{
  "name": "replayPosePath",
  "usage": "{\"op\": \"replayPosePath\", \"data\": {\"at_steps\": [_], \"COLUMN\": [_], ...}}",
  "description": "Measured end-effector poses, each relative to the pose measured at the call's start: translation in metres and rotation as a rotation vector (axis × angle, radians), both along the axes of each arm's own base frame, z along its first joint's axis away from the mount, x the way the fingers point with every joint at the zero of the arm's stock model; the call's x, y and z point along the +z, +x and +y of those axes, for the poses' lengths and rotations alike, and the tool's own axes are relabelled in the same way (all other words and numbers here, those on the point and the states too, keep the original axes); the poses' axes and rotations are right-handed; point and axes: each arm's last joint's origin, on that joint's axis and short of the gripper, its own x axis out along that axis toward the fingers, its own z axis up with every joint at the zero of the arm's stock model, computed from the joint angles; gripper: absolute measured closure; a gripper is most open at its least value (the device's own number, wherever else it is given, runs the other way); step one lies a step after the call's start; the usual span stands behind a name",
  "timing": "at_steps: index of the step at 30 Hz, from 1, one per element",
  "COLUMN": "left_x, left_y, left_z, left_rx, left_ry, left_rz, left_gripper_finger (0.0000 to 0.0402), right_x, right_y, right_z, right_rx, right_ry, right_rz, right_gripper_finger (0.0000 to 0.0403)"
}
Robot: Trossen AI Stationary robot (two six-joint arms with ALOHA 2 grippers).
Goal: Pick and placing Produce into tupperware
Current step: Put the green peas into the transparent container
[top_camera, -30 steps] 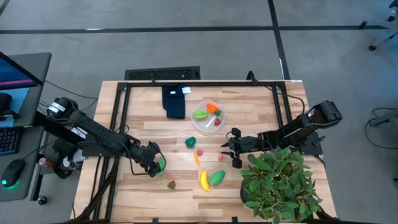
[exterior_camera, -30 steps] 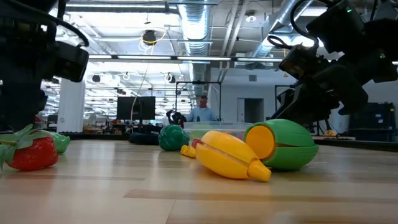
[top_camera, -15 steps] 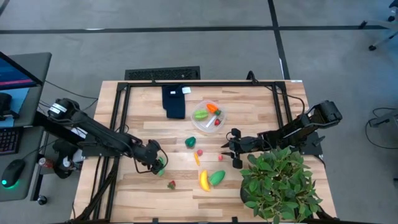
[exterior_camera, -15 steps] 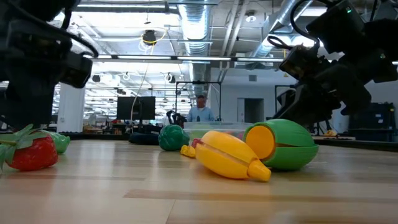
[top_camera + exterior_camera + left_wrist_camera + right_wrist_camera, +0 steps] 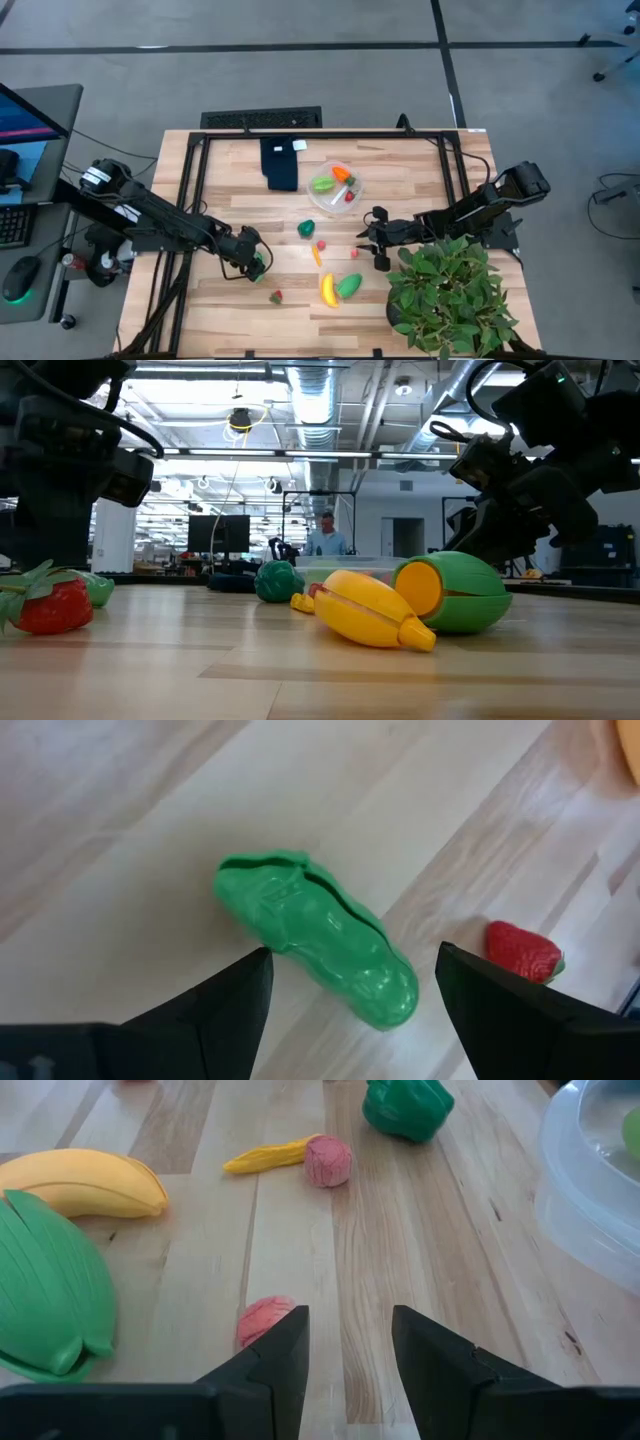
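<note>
My left gripper (image 5: 353, 958) is open and points down over a green pod-shaped piece (image 5: 320, 950) lying flat on the table's left part (image 5: 259, 266). One finger stands on each side of the piece, clear of it. A red strawberry (image 5: 523, 950) lies close by. My right gripper (image 5: 348, 1315) hovers open over bare wood at mid-table (image 5: 368, 240), with a pink piece (image 5: 262, 1320) beside one finger. The clear round tupperware (image 5: 335, 186) stands at the far middle, with a green piece, an orange carrot and a red piece inside.
Between the arms lie a green pepper (image 5: 306, 228), a red ball (image 5: 322, 244), a small yellow piece (image 5: 316, 256), a banana (image 5: 327, 289) and a green half (image 5: 349, 285). A dark blue cloth (image 5: 281, 163) lies at the far edge. A leafy potted plant (image 5: 450, 295) fills the near right corner.
My left gripper has edged toward the table's right and a little down over the green piece, rolling slightly, and its fingers have stayed open.
</note>
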Motion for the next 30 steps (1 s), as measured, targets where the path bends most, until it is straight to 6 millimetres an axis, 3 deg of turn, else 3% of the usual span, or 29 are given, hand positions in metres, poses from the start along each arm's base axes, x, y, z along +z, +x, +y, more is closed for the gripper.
{"op": "replayPosePath", "data": {"at_steps": [30], "left_x": [-0.005], "left_y": [0.0016], "left_z": [0.0022], "left_rx": [-0.046], "left_ry": [0.079], "left_rz": [-0.005], "left_gripper_finger": [0.0132], "right_x": [0.0], "right_y": [0.0], "right_z": [0.0], "right_rx": [-0.001], "right_ry": [0.001], "right_rz": [0.0], "right_gripper_finger": [0.0268]}}
